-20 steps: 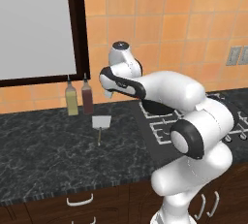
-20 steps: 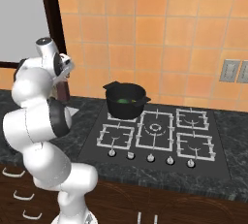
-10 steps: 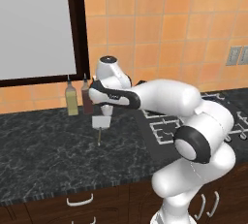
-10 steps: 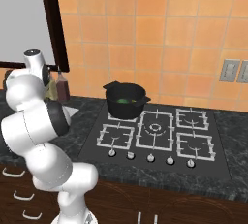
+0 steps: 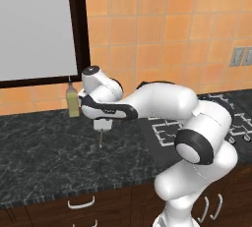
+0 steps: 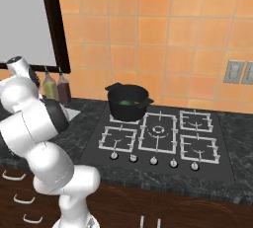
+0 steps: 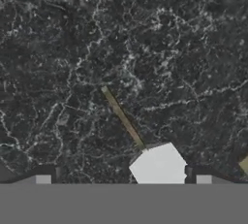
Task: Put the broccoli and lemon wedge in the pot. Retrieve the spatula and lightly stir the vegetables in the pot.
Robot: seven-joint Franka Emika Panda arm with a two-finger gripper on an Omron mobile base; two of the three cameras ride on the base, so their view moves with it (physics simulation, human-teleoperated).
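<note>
One second was enough for the arm to swing away from the stove side and come down low over the dark counter (image 5: 44, 157), as the left base view shows against the earlier pictures. The gripper (image 7: 123, 182) now hangs directly above the spatula (image 7: 145, 150), which lies flat on the counter, left of the cooktop (image 6: 153, 135). The jaws stand wide apart, with nothing between them yet.

In my judgement this means the first part of the task is already finished and the robot has started the second part, to fetch the spatula. The black pot (image 6: 128, 101) stands on the rear left burner and something green lies inside it; I cannot tell for sure whether the lemon wedge is among it.

The long axis of the spatula runs along its thin tan handle. In the hand view the pale blade sits at the bottom, between the two finger tips, and the handle goes up and to the left, away from the hand. In the left base view the handle end (image 5: 101, 140) points toward the front edge of the counter, while the blade is mostly in view just below the hand. Two bottles (image 6: 55, 87) stand near the wall behind.
</note>
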